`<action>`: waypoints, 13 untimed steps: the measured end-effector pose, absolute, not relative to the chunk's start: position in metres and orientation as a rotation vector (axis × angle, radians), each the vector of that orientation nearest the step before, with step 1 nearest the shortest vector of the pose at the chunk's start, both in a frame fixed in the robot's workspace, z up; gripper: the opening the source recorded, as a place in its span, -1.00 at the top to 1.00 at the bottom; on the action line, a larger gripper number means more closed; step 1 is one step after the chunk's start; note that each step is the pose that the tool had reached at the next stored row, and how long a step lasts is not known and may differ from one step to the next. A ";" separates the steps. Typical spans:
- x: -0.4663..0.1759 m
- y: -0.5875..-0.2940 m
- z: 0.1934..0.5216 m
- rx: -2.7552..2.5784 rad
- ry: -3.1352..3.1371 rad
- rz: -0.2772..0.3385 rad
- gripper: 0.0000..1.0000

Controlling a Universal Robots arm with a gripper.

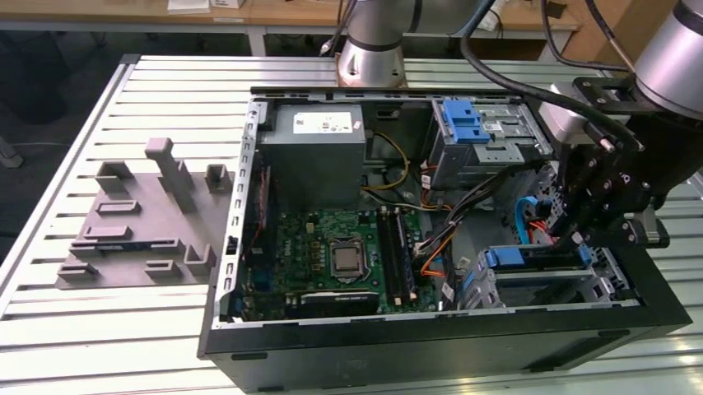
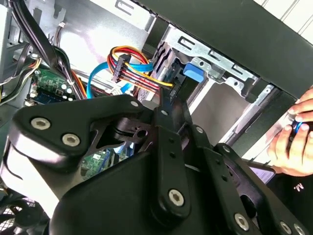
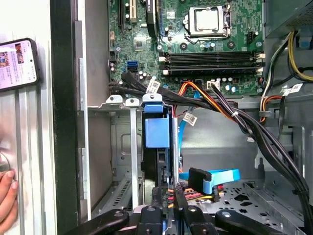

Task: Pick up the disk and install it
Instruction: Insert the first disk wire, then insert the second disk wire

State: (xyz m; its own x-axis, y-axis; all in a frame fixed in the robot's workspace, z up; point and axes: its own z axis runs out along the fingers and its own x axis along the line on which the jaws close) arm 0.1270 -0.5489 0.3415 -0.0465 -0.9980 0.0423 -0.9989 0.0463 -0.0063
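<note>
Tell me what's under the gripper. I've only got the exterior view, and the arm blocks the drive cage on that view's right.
Observer: In the first wrist view the disk, in its blue carrier, stands on edge in a slot of the drive cage, directly ahead of the gripper.
Operator: Any cables close to that slot?
Observer: In the second wrist view a red, yellow and black cable bundle runs right up to the cage, beside a blue cable.
Operator: Is anyone near the case?
Observer: Yes. In the second wrist view a hand is just outside the case, holding something small and blue.
</note>
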 end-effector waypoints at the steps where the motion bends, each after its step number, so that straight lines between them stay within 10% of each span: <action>1: 0.127 -0.549 0.342 2.151 -2.253 0.052 0.52; 13: 0.127 -0.549 0.342 2.151 -2.253 0.053 0.79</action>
